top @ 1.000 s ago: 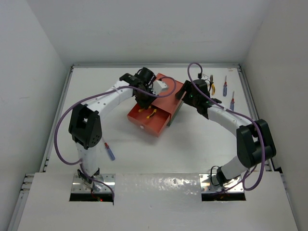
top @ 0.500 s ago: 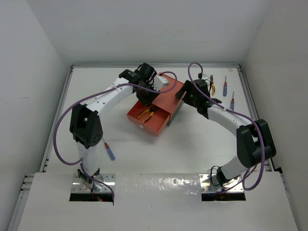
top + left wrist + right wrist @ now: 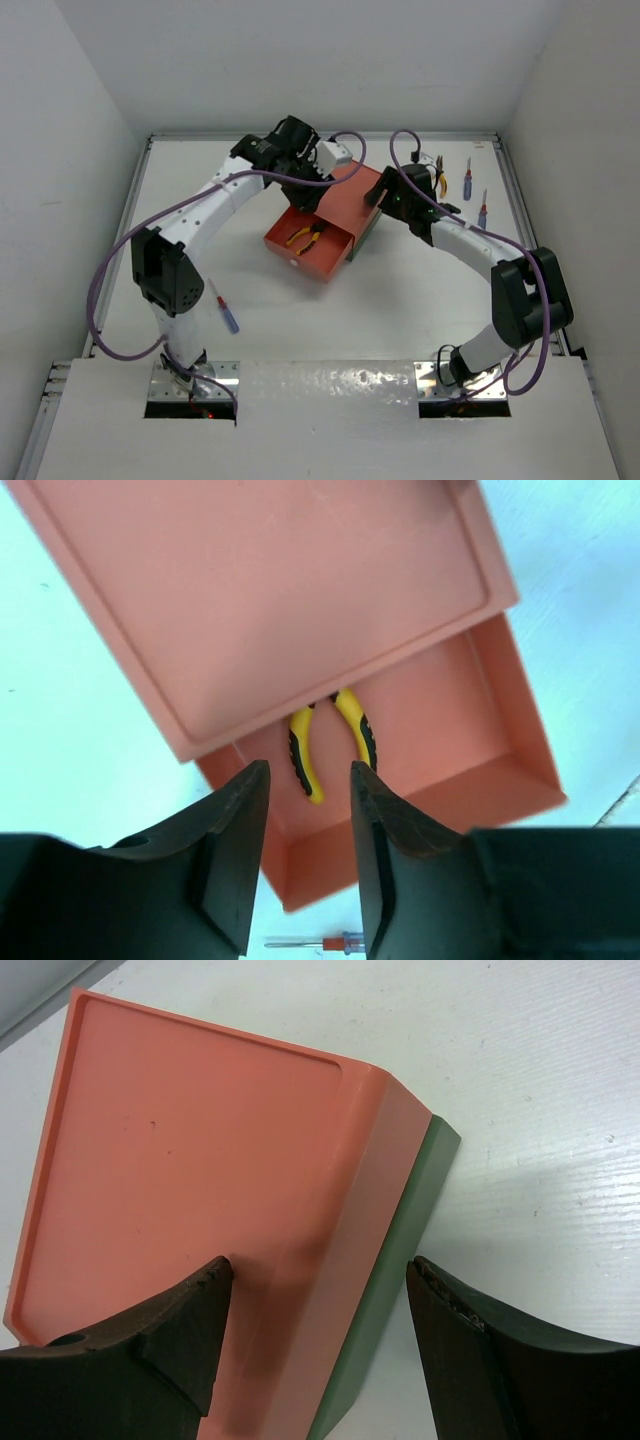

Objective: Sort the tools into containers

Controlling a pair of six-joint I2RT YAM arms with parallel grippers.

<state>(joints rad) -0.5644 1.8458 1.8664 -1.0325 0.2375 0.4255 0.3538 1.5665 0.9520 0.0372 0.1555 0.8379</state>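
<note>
The salmon-red box sits on the dark green box, its drawer pulled out. Yellow-handled pliers lie in the drawer, also seen in the left wrist view. My left gripper is open and empty, raised above the box lid. My right gripper is open, straddling the boxes' back corner: one finger over the salmon lid, the other beside the green box. One screwdriver lies front left, also visible in the left wrist view. Two screwdrivers lie at the back right.
A second pair of yellow-handled pliers lies behind my right wrist near the two screwdrivers. A raised rim and white walls bound the table. Purple cables loop off both arms.
The pliers have been let go and now lie in the drawer. My left gripper has risen and drawn back from the drawer over the lid. The right arm has not moved.
</note>
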